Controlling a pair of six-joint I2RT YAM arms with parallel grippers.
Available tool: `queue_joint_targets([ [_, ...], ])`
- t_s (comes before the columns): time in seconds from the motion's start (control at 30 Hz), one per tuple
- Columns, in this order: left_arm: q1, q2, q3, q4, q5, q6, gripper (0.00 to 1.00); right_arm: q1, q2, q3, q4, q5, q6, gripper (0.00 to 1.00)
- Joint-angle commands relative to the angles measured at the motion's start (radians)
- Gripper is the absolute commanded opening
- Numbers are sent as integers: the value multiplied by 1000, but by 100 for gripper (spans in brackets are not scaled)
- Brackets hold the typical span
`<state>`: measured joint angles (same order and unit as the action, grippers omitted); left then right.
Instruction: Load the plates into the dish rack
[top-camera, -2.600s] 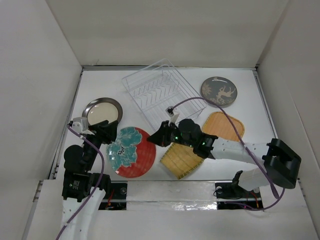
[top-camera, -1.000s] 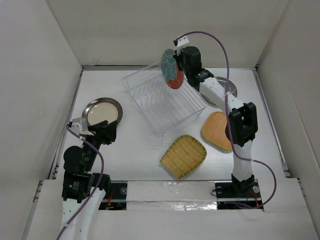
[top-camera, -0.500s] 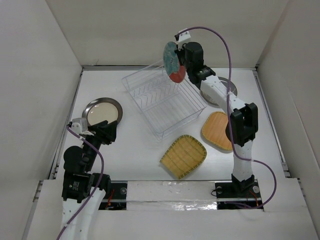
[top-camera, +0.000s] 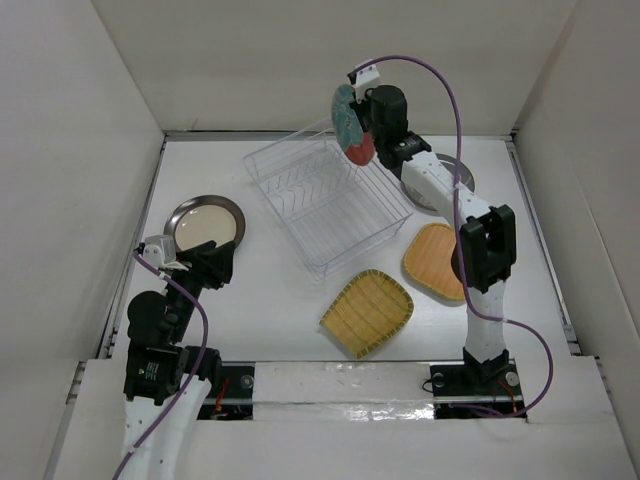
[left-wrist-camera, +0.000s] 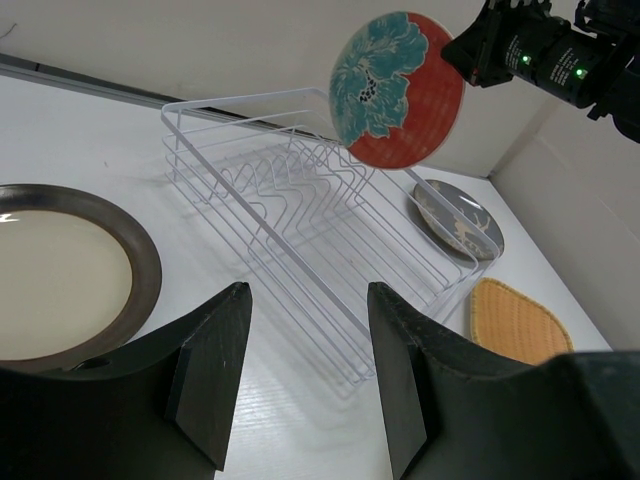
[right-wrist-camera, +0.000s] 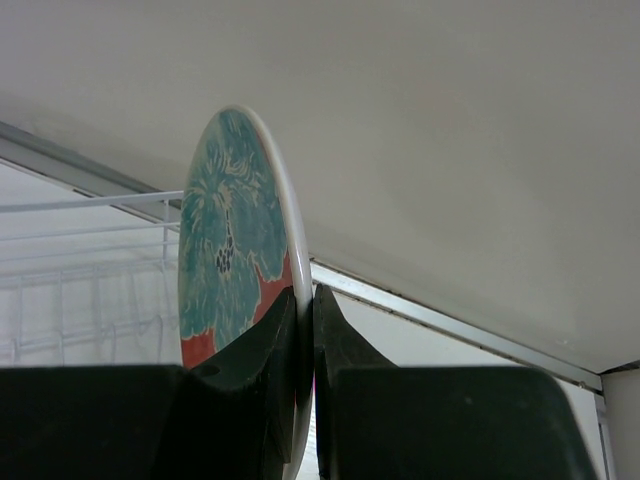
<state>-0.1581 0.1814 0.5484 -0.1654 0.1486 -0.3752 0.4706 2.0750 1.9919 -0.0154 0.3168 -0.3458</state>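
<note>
A white bench (top-camera: 260, 300) sits closed in by plain white walls on the left, far and right sides, with a dark seam where the far wall meets the surface. Along the near edge a raised white ledge carries the two arm bases.

At the far left lies the round cream plate with a dark metallic rim (top-camera: 205, 222), flat on the bench. Just on its near side the left jaws hang low, spread wide apart with nothing between them; the left wrist view looks out between the two dark fingers (left-wrist-camera: 205, 375) across that plate (left-wrist-camera: 60, 275).

Toward the middle stands the clear white wire dish rack (top-camera: 318, 200), set at a slant to the bench edges, its row of upright prongs running down the inside (left-wrist-camera: 290, 200).

Above the rack's far right corner, the right jaws are clamped on the rim of the round red plate with the teal flower (top-camera: 349, 125). The plate stands on edge in the air, its painted face turned left (left-wrist-camera: 397, 90), one finger pressed to each side (right-wrist-camera: 235, 260).

Right of the rack, the yellow ribbed square plate (top-camera: 367, 313) lies nearest the arms. The orange rounded-square plate (top-camera: 435, 262) lies just beyond it. The dark grey round plate (left-wrist-camera: 455, 215) lies farther back, partly under the right arm (top-camera: 485, 250).
</note>
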Motion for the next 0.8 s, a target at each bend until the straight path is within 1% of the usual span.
queue_joint_targets([
  [0.0, -8, 10, 24, 33, 2, 10, 47, -3, -41, -5, 253, -4, -13, 0],
  [0.13, -8, 12, 24, 35, 3, 10, 47, 17, -36, -88, 301, 7, -4, 0],
  [0.27, -8, 12, 24, 35, 2, 10, 47, 17, -33, -143, 331, 1, 50, 0],
  [0.43, -8, 13, 24, 37, 5, 10, 47, 17, -41, -170, 331, -2, 113, 0],
  [0.47, -8, 13, 24, 37, 5, 10, 47, 8, -42, -168, 319, -2, 123, 5],
  [0.5, -8, 13, 22, 37, 5, 10, 47, 8, -46, -159, 313, -1, 148, 19],
  [0.57, -8, 15, 22, 37, 6, 12, 47, 8, -49, -137, 284, 11, 175, 28],
  [0.6, -8, 15, 22, 37, 5, 12, 47, -3, -52, -116, 254, 4, 207, 35],
  [0.67, -8, 15, 24, 37, 2, 12, 47, -3, -70, -107, 236, -5, 238, 44],
  [0.7, -8, 18, 22, 35, 0, 12, 46, -3, -79, -102, 220, -7, 263, 53],
  [0.77, -8, 18, 22, 35, 2, 12, 46, -3, -108, -85, 194, -5, 287, 57],
])
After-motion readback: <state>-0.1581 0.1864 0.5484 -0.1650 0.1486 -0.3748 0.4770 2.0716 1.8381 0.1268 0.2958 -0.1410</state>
